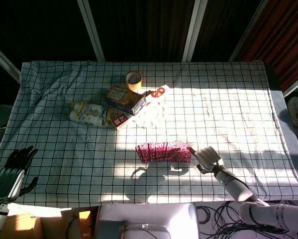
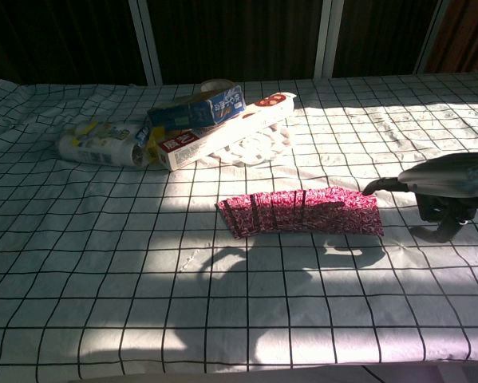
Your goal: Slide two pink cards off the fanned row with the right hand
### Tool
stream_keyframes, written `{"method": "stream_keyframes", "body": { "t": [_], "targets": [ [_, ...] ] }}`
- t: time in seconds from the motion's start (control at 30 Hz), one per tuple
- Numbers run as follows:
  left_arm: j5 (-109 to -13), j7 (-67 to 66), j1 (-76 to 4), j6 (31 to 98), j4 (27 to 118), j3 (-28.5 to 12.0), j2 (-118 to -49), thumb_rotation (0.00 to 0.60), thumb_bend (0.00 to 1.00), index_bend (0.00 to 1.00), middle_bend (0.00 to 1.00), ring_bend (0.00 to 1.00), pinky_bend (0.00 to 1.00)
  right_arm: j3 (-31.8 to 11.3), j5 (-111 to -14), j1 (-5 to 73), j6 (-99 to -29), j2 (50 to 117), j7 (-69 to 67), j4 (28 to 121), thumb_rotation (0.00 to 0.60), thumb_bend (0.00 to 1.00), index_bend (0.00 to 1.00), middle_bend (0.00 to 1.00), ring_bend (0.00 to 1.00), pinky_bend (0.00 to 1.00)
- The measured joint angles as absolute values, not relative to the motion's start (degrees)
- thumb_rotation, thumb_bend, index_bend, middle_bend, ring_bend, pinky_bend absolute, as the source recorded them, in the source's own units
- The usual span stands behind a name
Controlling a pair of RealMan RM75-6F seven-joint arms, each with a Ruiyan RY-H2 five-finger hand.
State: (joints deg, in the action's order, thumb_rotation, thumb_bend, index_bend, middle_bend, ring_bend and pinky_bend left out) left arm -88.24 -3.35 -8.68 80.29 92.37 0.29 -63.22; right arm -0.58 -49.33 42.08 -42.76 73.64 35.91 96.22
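Observation:
A fanned row of pink patterned cards [image 1: 163, 152] [image 2: 302, 212] lies flat on the checked cloth near the table's front. My right hand [image 1: 207, 158] [image 2: 448, 187] is at the row's right end. One finger [image 2: 380, 185] stretches out toward the last card, low over the cloth. Whether its tip touches the card I cannot tell. The other fingers curl downward and hold nothing. My left hand [image 1: 14, 170] hangs at the table's front left corner, fingers apart and empty, far from the cards. It does not show in the chest view.
Behind the cards is a cluster: a tape roll [image 1: 134, 78], a blue and yellow box [image 1: 125, 98] [image 2: 199, 108], a long red and white box [image 2: 223, 132], a crinkled plastic pack [image 1: 89, 113] [image 2: 99, 144] and a white tray [image 1: 151, 113].

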Motion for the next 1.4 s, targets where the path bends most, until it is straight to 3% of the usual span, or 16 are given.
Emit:
{"method": "stream_keyframes", "body": {
  "t": [0.97,1.4],
  "targets": [
    [-87.97,-3.01,-8.89,80.2,92.26,0.01,-63.14,0.6,0.37,0.0,0.02,0.02,0.01,4.06,-44.65,47.08,-42.24,76.91,35.65,93.38,0.6,0.46,0.09,1.0,0.99,0.99],
    [-88.41,-2.75,-8.72,80.71,92.22,0.13,-63.1,0.6,0.37,0.0,0.02,0.02,0.01,8.39,-47.15,45.54,-46.64,75.07,36.78,96.96,0.6,0.46,0.09,1.0,0.99,0.99]
  ]
}}
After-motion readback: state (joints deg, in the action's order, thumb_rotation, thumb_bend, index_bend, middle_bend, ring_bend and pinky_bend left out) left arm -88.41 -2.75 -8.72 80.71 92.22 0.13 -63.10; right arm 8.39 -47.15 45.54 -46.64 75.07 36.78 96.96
